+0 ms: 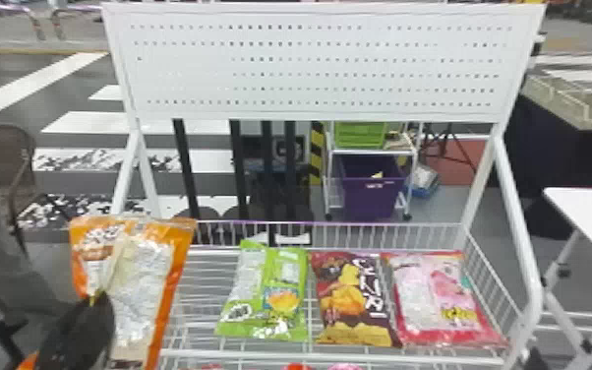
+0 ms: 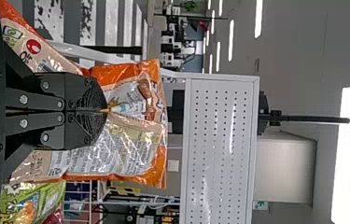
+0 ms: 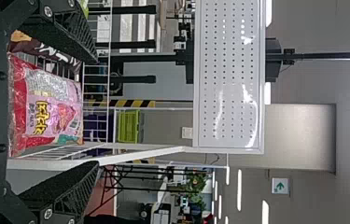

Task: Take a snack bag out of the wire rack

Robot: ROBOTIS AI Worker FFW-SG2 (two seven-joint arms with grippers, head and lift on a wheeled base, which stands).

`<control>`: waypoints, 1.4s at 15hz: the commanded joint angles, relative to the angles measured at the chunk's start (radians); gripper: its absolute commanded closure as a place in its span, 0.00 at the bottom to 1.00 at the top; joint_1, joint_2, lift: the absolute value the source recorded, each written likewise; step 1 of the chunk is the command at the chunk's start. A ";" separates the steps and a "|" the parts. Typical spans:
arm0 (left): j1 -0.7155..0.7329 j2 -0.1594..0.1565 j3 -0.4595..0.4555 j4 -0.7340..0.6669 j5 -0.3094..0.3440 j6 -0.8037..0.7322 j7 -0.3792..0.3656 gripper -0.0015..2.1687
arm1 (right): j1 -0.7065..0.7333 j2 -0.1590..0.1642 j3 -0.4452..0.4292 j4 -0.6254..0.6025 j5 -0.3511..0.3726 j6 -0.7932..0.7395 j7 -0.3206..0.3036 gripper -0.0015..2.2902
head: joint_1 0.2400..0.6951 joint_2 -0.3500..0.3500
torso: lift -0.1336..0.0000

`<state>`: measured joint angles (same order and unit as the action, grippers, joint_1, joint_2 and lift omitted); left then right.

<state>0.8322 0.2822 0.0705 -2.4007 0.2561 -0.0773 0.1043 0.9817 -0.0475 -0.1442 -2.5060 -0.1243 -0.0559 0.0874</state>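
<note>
At left, the left gripper has its jaws pinching an orange snack bag, held upright at the left end of the white wire rack. Rightward, lying in the rack, come a green bag, a brown bag and a pink-and-red bag. In the right wrist view, the right gripper's jaws are spread wide, pinching nothing, the pink-and-red bag beyond them.

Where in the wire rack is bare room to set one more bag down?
Bare wires show in the wire rack between the held orange bag and the green bag. Rightward it is crowded: green bag, brown bag, pink bag in a close row.
</note>
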 commanded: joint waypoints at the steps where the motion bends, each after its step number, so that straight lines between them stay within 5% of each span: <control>1: -0.001 0.000 0.000 0.000 0.000 0.000 0.000 0.86 | 0.000 0.000 0.000 0.000 0.000 0.000 0.000 0.06 | 0.57 0.50 | 1.00; 12: -0.001 0.000 -0.006 0.000 0.000 0.000 -0.002 0.86 | -0.071 -0.012 0.028 0.079 -0.005 0.058 0.002 0.06 | 0.57 0.50 | 1.00; 18: 0.002 0.002 -0.023 -0.003 -0.008 0.000 -0.005 0.86 | -0.495 -0.147 0.189 0.316 -0.072 0.368 -0.091 0.06 | 0.57 0.50 | 1.00; 21: 0.002 0.002 -0.023 -0.003 -0.008 0.000 -0.005 0.86 | -0.729 -0.144 0.285 0.454 -0.115 0.552 -0.117 0.06 | 0.57 0.50 | 1.00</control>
<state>0.8344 0.2839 0.0478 -2.4038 0.2486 -0.0773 0.0996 0.3598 -0.1959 0.0967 -2.1217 -0.2159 0.4234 -0.0273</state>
